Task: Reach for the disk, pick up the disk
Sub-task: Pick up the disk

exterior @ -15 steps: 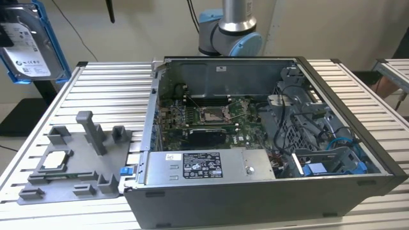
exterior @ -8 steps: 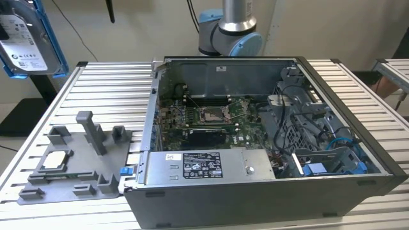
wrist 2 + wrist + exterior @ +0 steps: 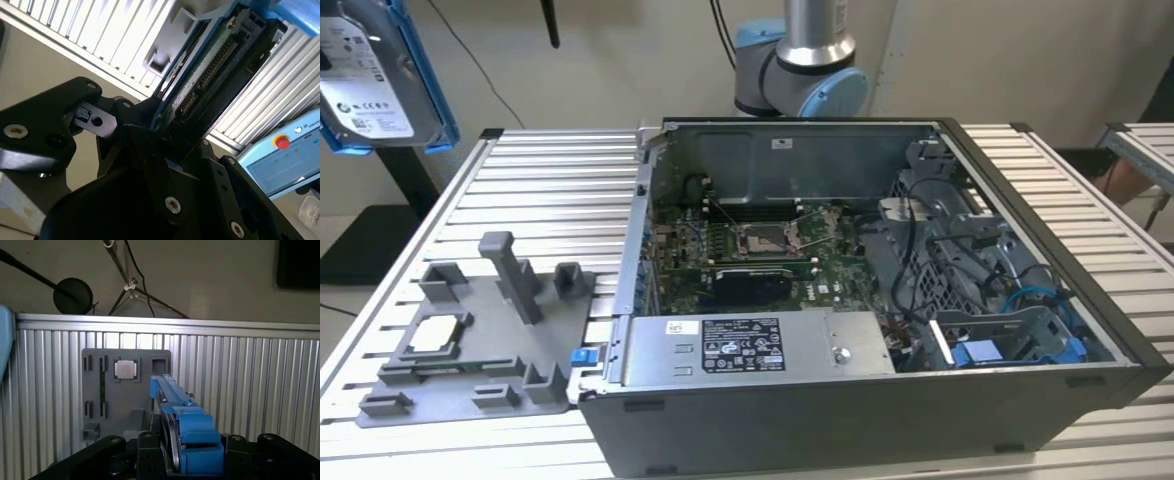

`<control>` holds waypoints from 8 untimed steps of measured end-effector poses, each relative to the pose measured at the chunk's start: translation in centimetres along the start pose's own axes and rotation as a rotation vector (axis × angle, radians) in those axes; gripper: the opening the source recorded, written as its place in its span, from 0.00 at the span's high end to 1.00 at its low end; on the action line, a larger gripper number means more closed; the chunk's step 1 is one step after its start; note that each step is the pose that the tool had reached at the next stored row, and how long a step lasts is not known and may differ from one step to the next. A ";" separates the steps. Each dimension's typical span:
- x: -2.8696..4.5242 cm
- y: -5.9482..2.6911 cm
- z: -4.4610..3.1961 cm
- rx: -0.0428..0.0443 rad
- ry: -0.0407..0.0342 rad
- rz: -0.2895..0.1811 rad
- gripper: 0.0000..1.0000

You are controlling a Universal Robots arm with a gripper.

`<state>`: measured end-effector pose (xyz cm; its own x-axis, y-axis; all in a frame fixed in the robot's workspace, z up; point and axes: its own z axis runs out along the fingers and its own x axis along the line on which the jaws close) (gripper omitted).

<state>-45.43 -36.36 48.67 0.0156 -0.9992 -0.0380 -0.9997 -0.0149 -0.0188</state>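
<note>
The disk [image 3: 374, 80] hangs in the air at the exterior view's left, in the upper corner of the frame, well above the table [image 3: 520, 180] and apart from the open computer case [image 3: 881, 300]. The gripper [image 3: 180, 455] is closed on it: in both wrist views the black jaws press on the two flat faces, and the drive stands out from them edge-on. So the pick up looks already done, the disk being clear of every surface.

It is a flat rectangular block of silver-grey metal with a white label [image 3: 367, 60] on one face and a blue bracket [image 3: 192, 432] of plastic around its sides. In the second wrist view the disk [image 3: 210, 65] shows its bare edge with a row of connector contacts. I judge it stiff and rather heavy for its size, with smooth metal faces that can slip, and sensitive to shocks. The hold should be on the broad faces, not on the thin plastic bracket and not on the contacts.

Below, on the ribbed aluminium table, lies a matt grey holder [image 3: 125, 390] with slots and pegs, and a small square chip [image 3: 125, 369] sits in one pocket.
</note>
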 end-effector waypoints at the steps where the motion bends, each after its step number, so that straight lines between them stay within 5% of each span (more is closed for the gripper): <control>1: 0.00 0.00 -0.18 0.0000 0.0001 0.000 1.00; 8: -0.02 -0.01 -0.77 0.0000 0.0006 0.000 1.00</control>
<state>-45.43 -36.37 49.44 0.0156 -0.9992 -0.0374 -0.9997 -0.0149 -0.0187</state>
